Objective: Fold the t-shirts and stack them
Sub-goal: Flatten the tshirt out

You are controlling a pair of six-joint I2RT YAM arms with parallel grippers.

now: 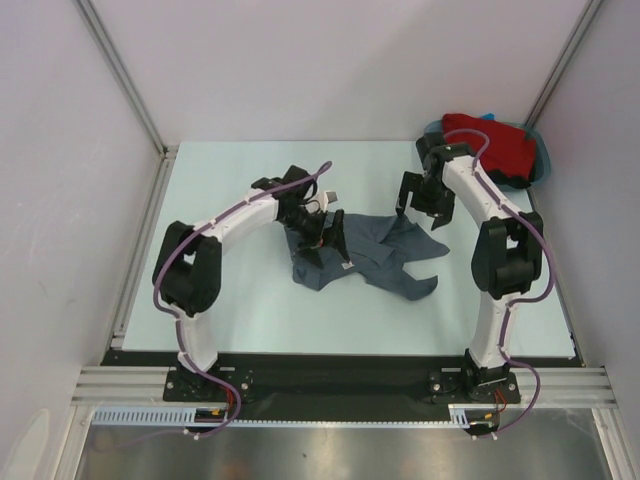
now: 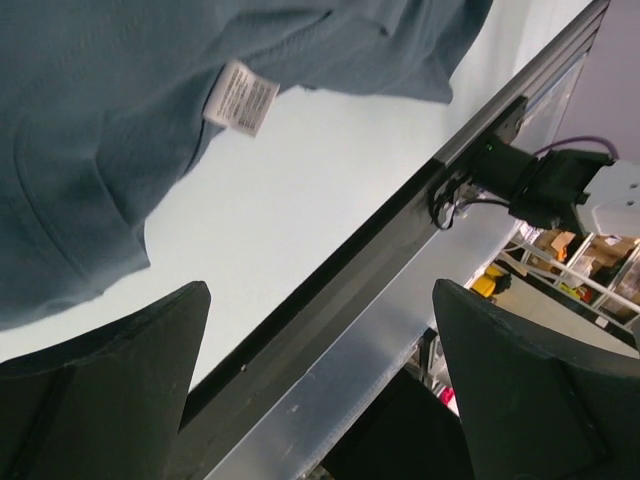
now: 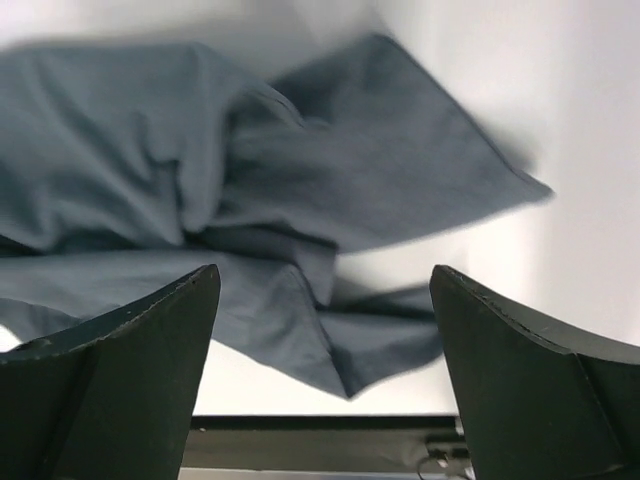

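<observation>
Finds the grey t-shirt (image 1: 365,258) crumpled on the pale table (image 1: 230,300), bunched in loose ridges rather than spread flat, so likely calling for a pull-out before any fold can start. Holds the left gripper (image 1: 328,238) low over the shirt's left part, jaws spread wide with nothing caught in them. From that wrist, puts the cloth ahead of the jaws and off to one finger's side, not inside the gap, with the white care label (image 2: 240,97) face up just beyond. Suggests a hem or neck edge turned over there, a sensible place to pinch. Sets the right gripper (image 1: 425,212) just off the shirt's far right corner, jaws likewise standing apart and empty. From its wrist, shows folds of grey cloth straight ahead across the whole gap, and a pointed flap reaching out past one finger. Reads as two open grippers posted at opposite ends in order to take an edge each and draw the shirt taut. Leaves the red t-shirt (image 1: 490,145) heaped in the teal tub (image 1: 545,160), behind the right jaws and well apart from the left, presumably waiting its turn.
</observation>
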